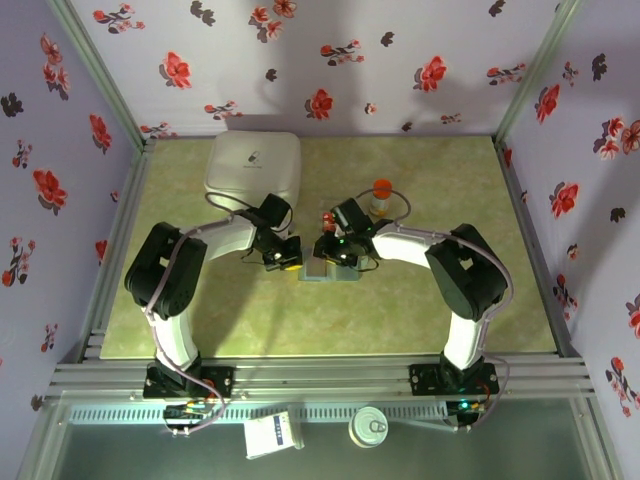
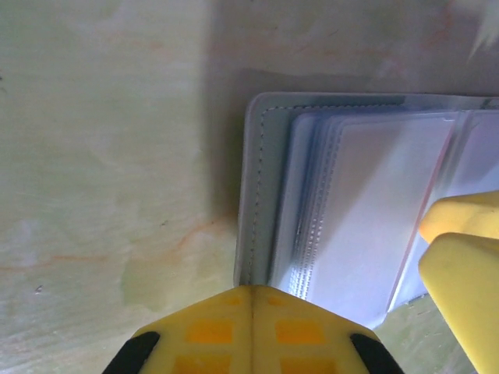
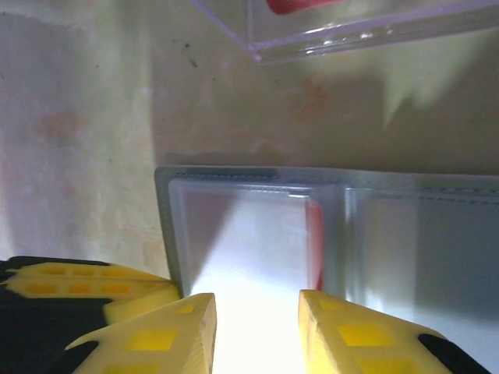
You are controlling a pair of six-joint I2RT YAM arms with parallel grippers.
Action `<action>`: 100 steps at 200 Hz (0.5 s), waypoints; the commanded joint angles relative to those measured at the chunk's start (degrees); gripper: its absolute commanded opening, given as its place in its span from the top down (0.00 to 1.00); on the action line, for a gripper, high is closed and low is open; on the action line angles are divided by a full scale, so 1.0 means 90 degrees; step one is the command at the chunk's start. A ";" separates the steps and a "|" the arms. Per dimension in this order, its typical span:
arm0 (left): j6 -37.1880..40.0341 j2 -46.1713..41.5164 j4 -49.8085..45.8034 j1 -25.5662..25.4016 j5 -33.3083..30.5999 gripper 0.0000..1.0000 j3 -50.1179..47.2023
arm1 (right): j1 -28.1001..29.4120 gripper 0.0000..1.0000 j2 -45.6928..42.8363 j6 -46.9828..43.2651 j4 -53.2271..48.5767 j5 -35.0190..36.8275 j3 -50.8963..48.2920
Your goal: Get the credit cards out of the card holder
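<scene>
- Soft grey-teal folding card holder (image 1: 330, 272): laid open, midway between the left and right edges of the green surface (image 1: 420, 320).
- Thin red-orange credit card (image 3: 314, 241): edge seen inside a clear sleeve.
- Left gripper (image 2: 252, 308): jaws pressed together at the holder's edge.
- Right gripper (image 3: 257, 302): jaws spread over the sleeve, nothing pinched.
- Step judged: card approach. The card's edge is to be pinched next and slid out.

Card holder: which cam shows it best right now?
Right wrist: the card holder lies open across the frame, both clear-sleeved panels visible, a red card edge in one. Left wrist shows one stitched corner and stacked sleeves. Top external shows it small and partly covered.
</scene>
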 commanded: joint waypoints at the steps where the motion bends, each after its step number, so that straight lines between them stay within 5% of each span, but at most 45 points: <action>1: 0.0154 0.0117 -0.0194 -0.0037 -0.0077 1.00 0.0080 | 0.0063 0.69 -0.0093 0.0228 0.0193 -0.0137 -0.0111; 100: 0.0162 0.0153 -0.0253 -0.0036 -0.0114 1.00 0.0109 | 0.0103 0.69 0.0042 -0.0065 -0.0453 0.0177 0.0067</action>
